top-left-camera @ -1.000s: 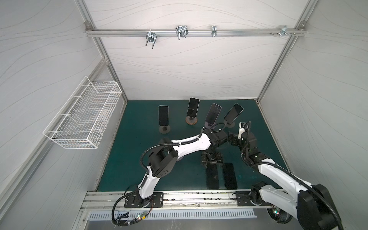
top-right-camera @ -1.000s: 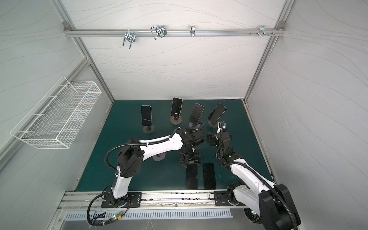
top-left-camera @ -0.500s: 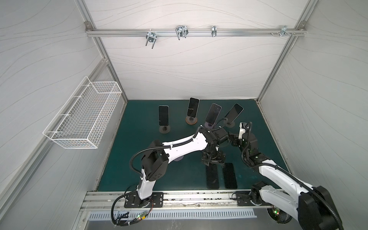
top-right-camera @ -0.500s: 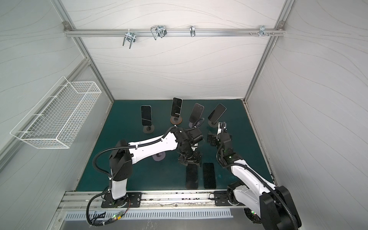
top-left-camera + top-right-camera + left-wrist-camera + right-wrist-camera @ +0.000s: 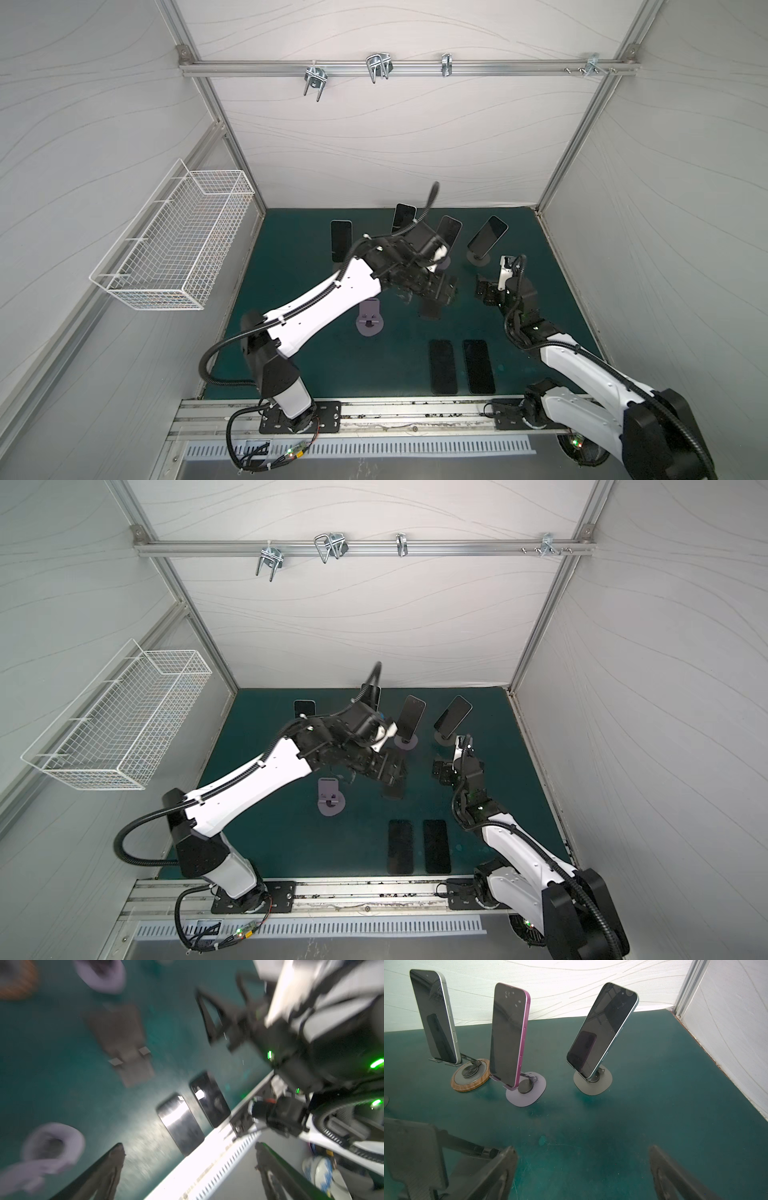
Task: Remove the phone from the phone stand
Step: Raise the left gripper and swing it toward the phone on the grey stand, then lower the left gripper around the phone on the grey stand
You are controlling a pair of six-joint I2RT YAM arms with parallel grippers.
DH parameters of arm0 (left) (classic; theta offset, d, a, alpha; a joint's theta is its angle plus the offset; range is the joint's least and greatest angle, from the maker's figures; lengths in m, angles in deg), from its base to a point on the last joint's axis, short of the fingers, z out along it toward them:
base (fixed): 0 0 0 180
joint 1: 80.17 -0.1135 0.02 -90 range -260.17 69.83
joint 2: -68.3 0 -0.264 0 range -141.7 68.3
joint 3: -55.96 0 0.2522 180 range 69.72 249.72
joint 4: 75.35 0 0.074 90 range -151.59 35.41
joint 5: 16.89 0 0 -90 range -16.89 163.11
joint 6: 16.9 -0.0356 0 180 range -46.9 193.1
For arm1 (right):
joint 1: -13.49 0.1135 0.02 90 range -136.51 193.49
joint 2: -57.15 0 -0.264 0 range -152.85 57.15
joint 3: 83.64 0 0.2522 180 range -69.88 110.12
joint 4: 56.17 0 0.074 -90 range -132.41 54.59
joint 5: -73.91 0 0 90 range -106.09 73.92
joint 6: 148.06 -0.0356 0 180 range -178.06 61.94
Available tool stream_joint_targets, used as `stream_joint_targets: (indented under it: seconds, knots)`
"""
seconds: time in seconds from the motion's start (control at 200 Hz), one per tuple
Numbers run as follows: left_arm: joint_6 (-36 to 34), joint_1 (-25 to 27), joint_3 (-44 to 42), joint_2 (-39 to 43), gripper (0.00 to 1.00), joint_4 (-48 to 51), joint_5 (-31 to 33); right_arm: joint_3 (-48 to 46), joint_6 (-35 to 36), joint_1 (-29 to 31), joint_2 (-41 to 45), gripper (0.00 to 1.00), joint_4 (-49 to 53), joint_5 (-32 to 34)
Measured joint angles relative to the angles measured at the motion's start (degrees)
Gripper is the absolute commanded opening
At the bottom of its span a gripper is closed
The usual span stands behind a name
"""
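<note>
Several dark-screened phones stand on stands along the back of the green mat. In the right wrist view they are a silver phone point(image 5: 433, 1016) on a wood-rimmed stand point(image 5: 469, 1079), a pink phone point(image 5: 508, 1036) on a lavender stand point(image 5: 527, 1093) and a teal phone point(image 5: 602, 1030) on a grey stand point(image 5: 591, 1083). My right gripper point(image 5: 581, 1167) hovers open and empty in front of them. My left gripper point(image 5: 436, 296) is open and empty above an empty dark stand point(image 5: 430, 311). Two phones point(image 5: 442, 366) point(image 5: 478, 365) lie flat near the front edge.
An empty lavender stand point(image 5: 370, 318) sits left of the middle. A further phone point(image 5: 340, 245) stands on a stand at the back left. A wire basket point(image 5: 174, 245) hangs on the left wall. The metal rail point(image 5: 374, 415) borders the mat's front; the left wrist view is motion-blurred.
My left gripper has stayed open and the left arm has lifted up and back from the dark stand. The right arm has hardly moved.
</note>
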Motion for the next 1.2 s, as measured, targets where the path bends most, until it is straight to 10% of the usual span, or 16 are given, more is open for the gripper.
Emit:
stream_joint_targets:
  seconds: [0.33, 0.795, 1.201]
  knots:
    - [-11.89, -25.75, -11.39, 11.13, 1.00, -7.28, -1.75, 0.04, -0.61, 0.00, -0.37, 0.99, 0.24, 0.13]
    - [-23.93, -49.29, -26.77, 19.28, 1.00, -14.38, -3.23, 1.31, -0.87, 0.17, -2.25, 0.99, 1.11, 0.17]
    - [-24.41, -51.45, -28.37, 16.33, 1.00, -19.65, -7.69, 2.38, -0.92, 3.10, -3.67, 0.99, 1.73, 4.59]
